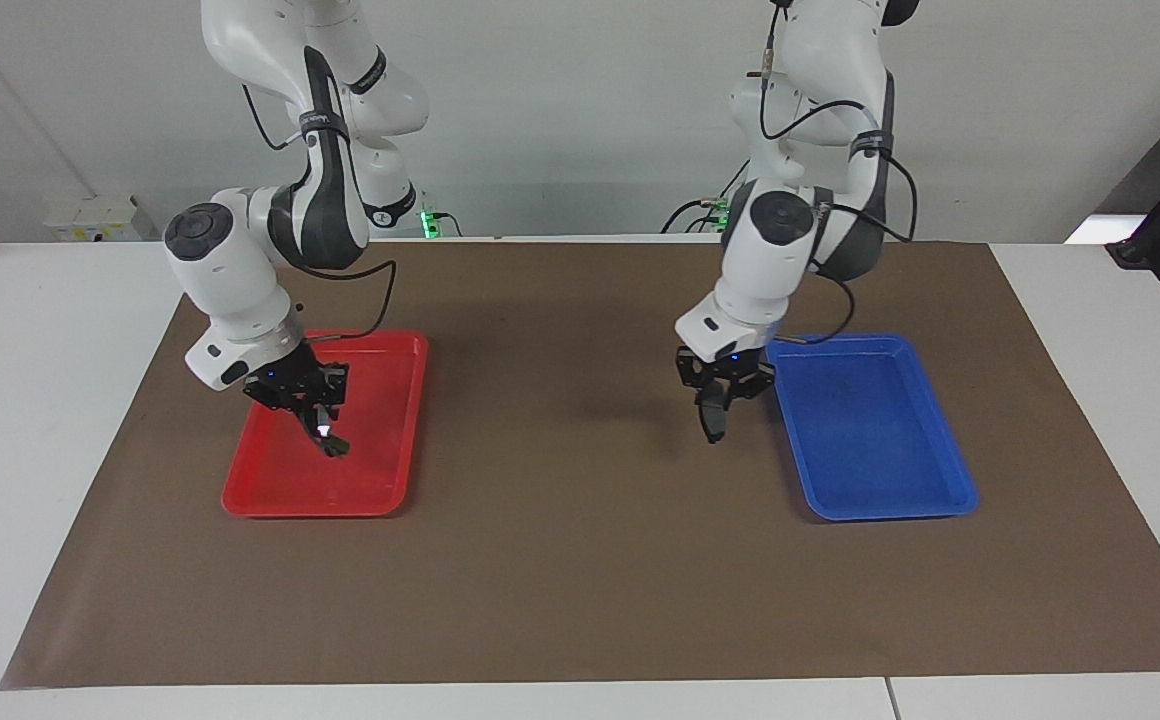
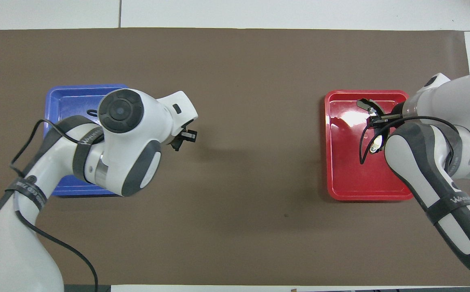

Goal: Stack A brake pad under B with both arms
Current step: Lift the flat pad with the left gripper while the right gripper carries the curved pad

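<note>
Left pincer point(image 1: 715, 425) clamps pad A point(image 1: 713, 422), hanging on end over the mat point(image 1: 580, 560) beside the blue tray point(image 1: 875, 505). Right pincer point(image 1: 325, 435) clamps crescent B point(image 1: 333, 446) over the red tray point(image 1: 315, 500); stacking spot between.

Partly legible "WAN…" on the right arm's strap point(image 2: 458, 199); rest unreadable.

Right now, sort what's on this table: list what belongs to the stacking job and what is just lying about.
For the job:
- A brake pad, held by the left gripper over the brown mat
- B, held by the right gripper over the red tray

Lying about:
- blue tray
</note>
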`<state>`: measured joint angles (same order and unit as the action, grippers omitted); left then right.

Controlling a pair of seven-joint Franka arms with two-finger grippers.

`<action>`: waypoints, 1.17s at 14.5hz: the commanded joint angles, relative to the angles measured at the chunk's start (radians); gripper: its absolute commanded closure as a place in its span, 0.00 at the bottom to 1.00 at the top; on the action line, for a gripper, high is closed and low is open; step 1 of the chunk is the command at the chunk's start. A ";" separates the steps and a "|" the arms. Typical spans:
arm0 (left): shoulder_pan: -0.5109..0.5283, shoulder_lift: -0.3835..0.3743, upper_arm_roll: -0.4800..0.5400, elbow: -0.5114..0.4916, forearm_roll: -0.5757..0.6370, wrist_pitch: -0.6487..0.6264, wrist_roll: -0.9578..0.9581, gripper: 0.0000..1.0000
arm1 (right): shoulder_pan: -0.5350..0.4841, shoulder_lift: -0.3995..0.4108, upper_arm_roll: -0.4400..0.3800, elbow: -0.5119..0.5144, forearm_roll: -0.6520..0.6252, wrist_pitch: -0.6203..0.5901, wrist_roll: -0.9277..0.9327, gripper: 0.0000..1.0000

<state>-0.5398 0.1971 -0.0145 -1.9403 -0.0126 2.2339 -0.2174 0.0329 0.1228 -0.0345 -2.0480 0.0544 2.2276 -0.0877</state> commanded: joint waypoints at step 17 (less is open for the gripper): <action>-0.111 0.124 0.021 0.011 0.003 0.132 -0.169 0.00 | 0.318 0.058 0.005 0.080 0.012 0.004 0.365 1.00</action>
<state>-0.6491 0.3691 -0.0091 -1.9341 -0.0126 2.4188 -0.3740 0.3482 0.1662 -0.0287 -1.9898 0.0545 2.2228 0.2448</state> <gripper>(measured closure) 0.304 0.573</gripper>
